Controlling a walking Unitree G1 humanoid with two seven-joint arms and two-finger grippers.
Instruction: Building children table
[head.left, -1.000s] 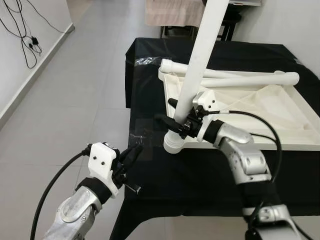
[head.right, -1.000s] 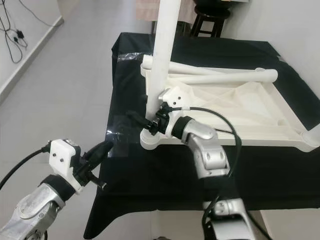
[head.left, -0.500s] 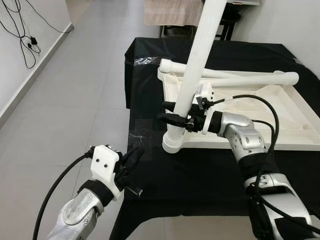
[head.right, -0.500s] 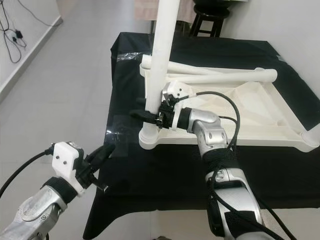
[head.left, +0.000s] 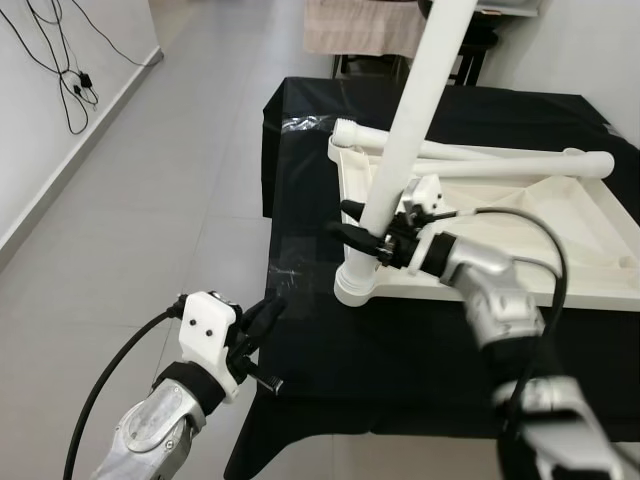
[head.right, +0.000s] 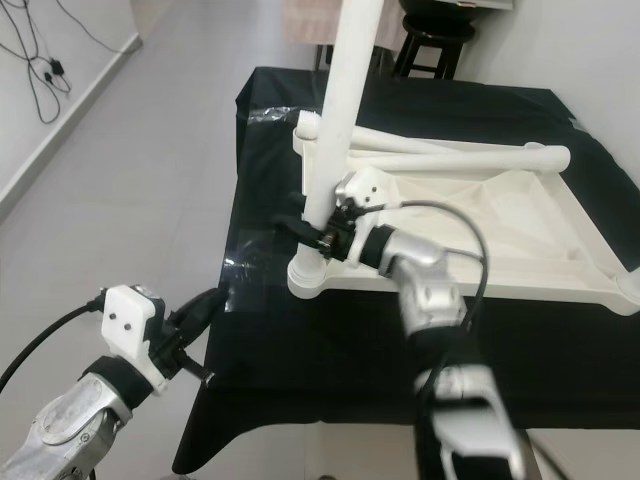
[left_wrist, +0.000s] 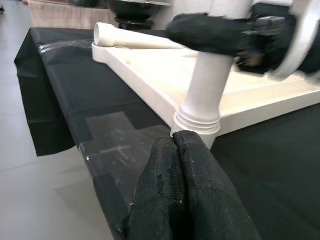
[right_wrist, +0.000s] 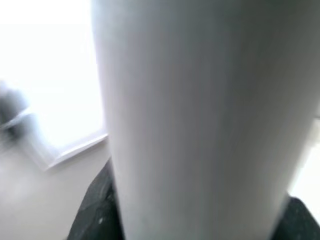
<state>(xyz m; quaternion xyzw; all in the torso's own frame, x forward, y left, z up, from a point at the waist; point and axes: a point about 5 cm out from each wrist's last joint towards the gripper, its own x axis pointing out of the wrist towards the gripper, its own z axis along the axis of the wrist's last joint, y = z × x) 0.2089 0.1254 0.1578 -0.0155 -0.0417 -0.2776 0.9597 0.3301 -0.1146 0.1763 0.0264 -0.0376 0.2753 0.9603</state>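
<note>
White tabletop (head.left: 560, 225) lies upside down on black-covered table (head.left: 420, 340), 2 loose legs (head.left: 500, 165) lying across its far side. One white leg (head.left: 405, 150) stands upright in near-left corner socket (head.left: 355, 285). R gripper (head.left: 365, 228) is clamped on this leg just above the socket, one black finger each side; in R wrist view the leg (right_wrist: 200, 120) sits right btwn the fingers. L gripper (head.left: 262, 322) hangs off the table's left-front edge, fingers (left_wrist: 180, 200) pressed together, holding nothing, well apart from the leg.
</note>
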